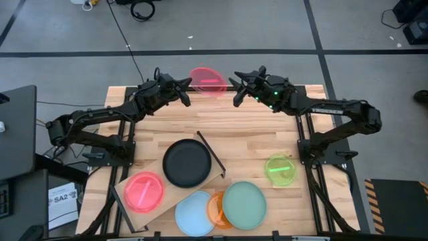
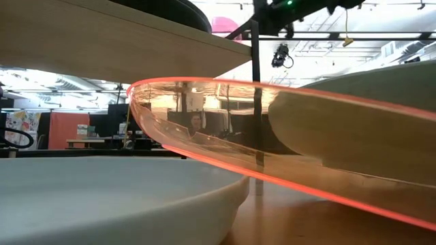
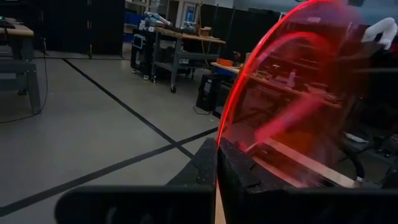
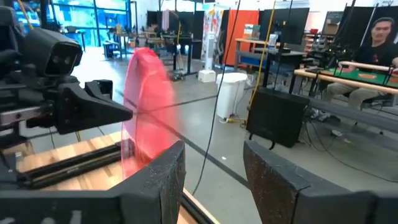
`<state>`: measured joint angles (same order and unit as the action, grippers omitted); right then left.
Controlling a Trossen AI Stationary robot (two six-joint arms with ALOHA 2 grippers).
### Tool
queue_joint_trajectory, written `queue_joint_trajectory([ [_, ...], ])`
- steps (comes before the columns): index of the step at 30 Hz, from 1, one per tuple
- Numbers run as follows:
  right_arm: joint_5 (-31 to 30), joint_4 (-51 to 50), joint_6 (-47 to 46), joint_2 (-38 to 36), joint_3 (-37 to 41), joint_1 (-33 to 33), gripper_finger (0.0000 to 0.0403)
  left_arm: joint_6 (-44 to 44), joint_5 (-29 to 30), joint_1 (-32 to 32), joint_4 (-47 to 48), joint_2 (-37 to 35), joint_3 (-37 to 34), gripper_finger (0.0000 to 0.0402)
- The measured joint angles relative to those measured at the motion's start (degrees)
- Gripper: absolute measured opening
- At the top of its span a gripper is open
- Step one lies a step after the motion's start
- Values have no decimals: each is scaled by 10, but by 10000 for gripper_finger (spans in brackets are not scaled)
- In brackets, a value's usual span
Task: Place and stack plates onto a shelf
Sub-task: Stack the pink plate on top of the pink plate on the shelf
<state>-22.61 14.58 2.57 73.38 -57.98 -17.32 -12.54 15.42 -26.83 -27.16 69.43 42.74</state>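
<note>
while left claw (image 1: 185,89) grips pink plate (image 1: 208,81), right claw (image 1: 239,90) hangs open nearby.

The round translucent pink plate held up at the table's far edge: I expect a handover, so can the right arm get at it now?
Probably yes: the right gripper is open beside the pink plate, which the left gripper holds, with nothing between.

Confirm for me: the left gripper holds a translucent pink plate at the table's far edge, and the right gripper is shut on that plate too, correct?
Not quite. The left gripper does hold the translucent pink plate at the far edge of the slatted wooden table, but the right gripper is open and apart from it. The right wrist view shows its fingers spread, with the plate beside them.
</note>
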Motion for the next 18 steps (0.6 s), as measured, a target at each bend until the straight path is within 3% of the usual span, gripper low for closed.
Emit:
queue_joint_trajectory([
  [6, 0, -127, 0, -71, 0, 0, 170, 2, -6, 1, 0, 0, 0, 6],
  [18, -2, -297, -1, -133, 0, -1, 169, -49, -134, 12, 0, -25, 1, 5],
])
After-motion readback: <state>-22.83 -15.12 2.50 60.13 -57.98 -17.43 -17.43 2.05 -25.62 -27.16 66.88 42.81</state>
